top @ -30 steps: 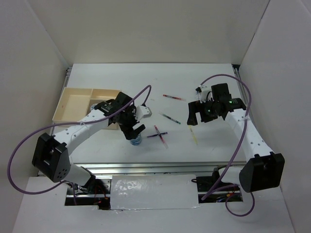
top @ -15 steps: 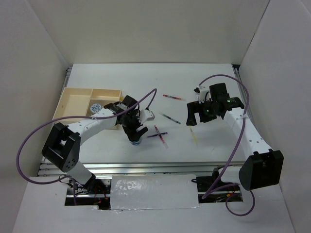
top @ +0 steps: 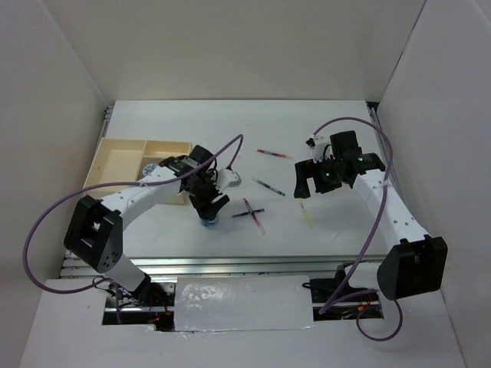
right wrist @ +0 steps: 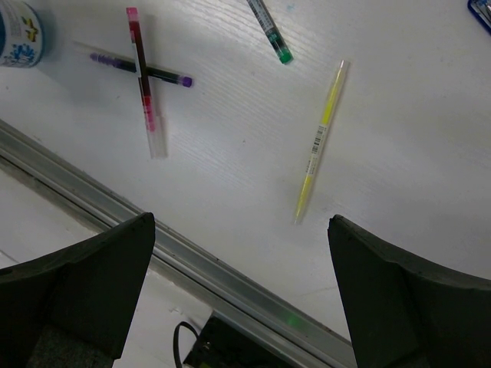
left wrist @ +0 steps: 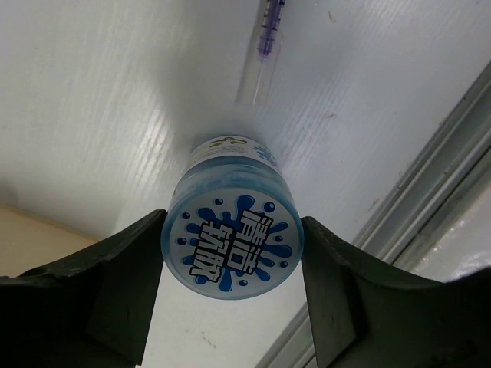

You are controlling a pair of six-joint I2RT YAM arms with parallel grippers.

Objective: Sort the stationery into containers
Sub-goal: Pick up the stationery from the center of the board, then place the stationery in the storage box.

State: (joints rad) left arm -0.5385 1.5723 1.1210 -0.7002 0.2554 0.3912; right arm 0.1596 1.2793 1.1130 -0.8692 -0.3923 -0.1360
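Observation:
A blue-white patterned cylinder [left wrist: 230,245] stands upright on the table near the front edge [top: 209,223]. My left gripper [top: 209,215] [left wrist: 232,234] reaches down over it, and its two black fingers [left wrist: 134,268] press against opposite sides. Next to the cylinder a red pen [top: 254,215] [right wrist: 144,80] lies crossed over a purple pen [top: 247,213] [right wrist: 123,64]. My right gripper [top: 307,188] [right wrist: 242,230] hangs open and empty above a pale yellow pen [top: 306,215] [right wrist: 322,138]. A green pen [top: 269,187] [right wrist: 270,29] and another red pen [top: 271,154] lie farther back. At the left stands the tan tray [top: 115,165].
A second blue-white cylinder [top: 151,169] lies in a tray compartment beside the left arm. A metal rail [right wrist: 192,253] runs along the table's front edge. White walls enclose the table on the left, back and right.
My left gripper came down over the cylinder near the front edge and its fingers drew in against its sides. The right arm barely moved.

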